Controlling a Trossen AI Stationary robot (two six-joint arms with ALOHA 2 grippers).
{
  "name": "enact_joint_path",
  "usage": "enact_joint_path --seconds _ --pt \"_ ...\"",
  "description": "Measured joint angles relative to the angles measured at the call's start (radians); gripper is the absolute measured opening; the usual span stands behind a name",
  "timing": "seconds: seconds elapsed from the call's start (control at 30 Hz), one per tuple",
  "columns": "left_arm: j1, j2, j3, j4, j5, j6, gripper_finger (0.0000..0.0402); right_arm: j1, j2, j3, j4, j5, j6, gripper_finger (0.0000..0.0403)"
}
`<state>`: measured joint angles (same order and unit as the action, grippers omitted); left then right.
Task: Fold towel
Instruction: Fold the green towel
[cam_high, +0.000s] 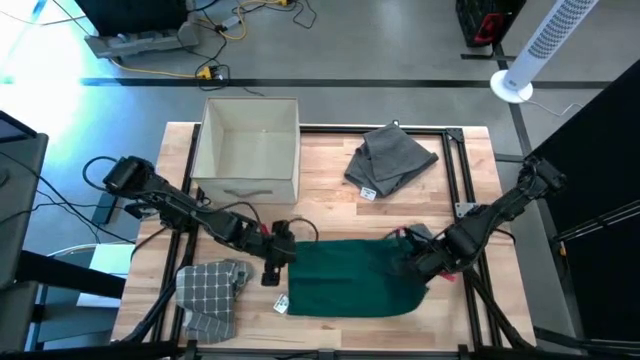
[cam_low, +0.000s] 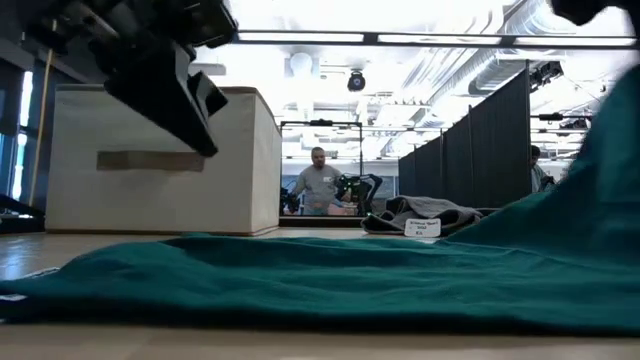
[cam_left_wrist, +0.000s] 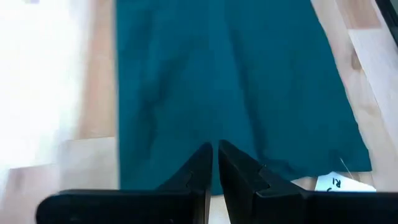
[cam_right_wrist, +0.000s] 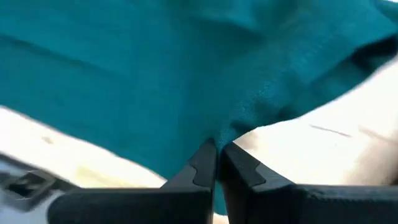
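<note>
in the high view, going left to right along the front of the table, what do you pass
checked cloth → left end effector → green towel → right end effector, shut on the towel's right edge

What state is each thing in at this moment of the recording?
green towel: spread on the table, right edge lifted
left pincer: shut, at the towel's left edge
right pincer: shut on the towel's right edge
grey towel: folded
checked towel: crumpled
box: open-topped
</note>
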<state>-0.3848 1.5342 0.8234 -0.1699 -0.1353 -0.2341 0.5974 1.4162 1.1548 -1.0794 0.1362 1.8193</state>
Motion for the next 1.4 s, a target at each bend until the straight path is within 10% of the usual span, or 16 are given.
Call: enact_joint_path --seconds 0.63,1.4 --pt "-0.014 0.103 -0.144 0.141 -0.001 -0.184 0.002 -0.186 0.037 0.011 0.56 0.053 -0.38 0.0" --pt "-0.014 0.104 -0.144 0.166 -0.006 -0.201 0.002 -0.315 0.356 0.011 1.036 -0.222 -0.542 0.0"
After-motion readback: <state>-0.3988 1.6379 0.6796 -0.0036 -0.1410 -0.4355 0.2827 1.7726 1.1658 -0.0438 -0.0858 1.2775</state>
